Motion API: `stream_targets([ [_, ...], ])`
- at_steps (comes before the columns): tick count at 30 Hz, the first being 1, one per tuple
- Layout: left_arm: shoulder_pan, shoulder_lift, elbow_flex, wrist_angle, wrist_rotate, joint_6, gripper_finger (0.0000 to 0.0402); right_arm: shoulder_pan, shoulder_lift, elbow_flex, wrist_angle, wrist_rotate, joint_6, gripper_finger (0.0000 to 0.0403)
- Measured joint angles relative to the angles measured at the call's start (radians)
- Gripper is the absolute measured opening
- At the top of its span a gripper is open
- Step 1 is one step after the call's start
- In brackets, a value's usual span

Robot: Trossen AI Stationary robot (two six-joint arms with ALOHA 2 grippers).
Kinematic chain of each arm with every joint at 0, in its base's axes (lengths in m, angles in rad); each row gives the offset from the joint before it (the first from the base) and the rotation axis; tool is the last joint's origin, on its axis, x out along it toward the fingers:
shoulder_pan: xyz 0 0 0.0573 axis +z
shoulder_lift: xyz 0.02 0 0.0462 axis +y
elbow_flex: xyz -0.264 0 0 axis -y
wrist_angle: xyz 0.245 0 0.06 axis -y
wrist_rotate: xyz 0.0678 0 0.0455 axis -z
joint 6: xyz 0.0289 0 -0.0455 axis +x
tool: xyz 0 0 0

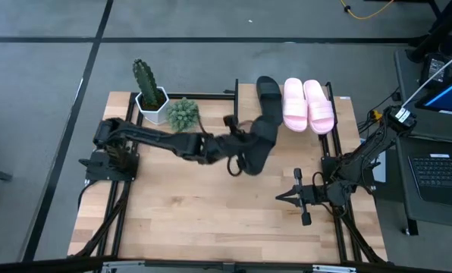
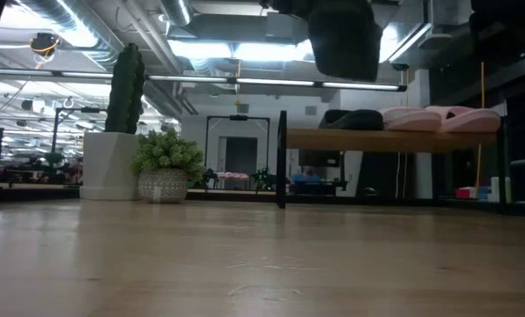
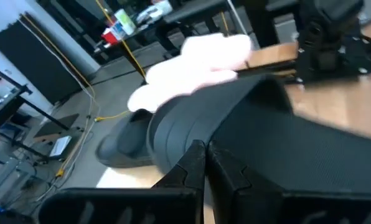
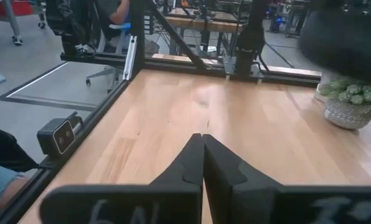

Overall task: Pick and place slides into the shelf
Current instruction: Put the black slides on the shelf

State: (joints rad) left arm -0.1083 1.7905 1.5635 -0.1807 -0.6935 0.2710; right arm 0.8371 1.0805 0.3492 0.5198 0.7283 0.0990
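Observation:
My left gripper reaches across the table's middle and is shut on a matte black slide, which shows high up in the low view. The shelf stands at the far right. On its board lie another black slide and two pale pink slides side by side, soles down. My right gripper waits shut over the table's near right part. My left gripper holds the black slide at its edge near the strap, pinched between the two fingers. The fingers come level from the table's left. The slide is lifted clear of the table and tilted. The fingers themselves hide the exact spot.
A tall cactus in a white pot and a small bushy plant stand at the far left. Bare board remains on the shelf left of the black slide. The wooden tabletop lies bare in front.

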Motion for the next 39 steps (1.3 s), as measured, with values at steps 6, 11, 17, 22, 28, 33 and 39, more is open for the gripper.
stream_targets([
  [6,0.083,-0.066,-0.05,0.021,-0.035,-0.051,0.0,-0.008,0.0,0.0,-0.001,0.074,-0.008,0.0012],
  [11,0.155,-0.059,-0.065,0.079,-0.118,-0.056,0.0,-0.012,0.0,0.0,-0.002,0.263,-0.055,0.0007],
  [17,0.244,-0.024,-0.073,0.169,-0.088,-0.051,0.0,-0.054,0.0,0.0,-0.014,0.299,-0.082,0.001],
  [22,0.307,-0.003,-0.072,0.197,-0.072,-0.007,0.0,-0.085,0.0,0.0,-0.016,0.299,-0.082,0.0019],
  [28,0.351,0.003,-0.072,0.198,-0.071,0.001,0.0,-0.105,0.0,0.0,-0.026,0.299,-0.123,0.002],
  [33,0.367,0.003,-0.072,0.191,-0.062,0.001,0.0,-0.119,0.0,0.0,-0.025,0.299,-0.167,0.0021],
  [39,0.388,0.041,-0.072,0.188,-0.051,-0.005,0.0,-0.134,0.0,0.0,-0.025,0.299,-0.188,0.0021],
])
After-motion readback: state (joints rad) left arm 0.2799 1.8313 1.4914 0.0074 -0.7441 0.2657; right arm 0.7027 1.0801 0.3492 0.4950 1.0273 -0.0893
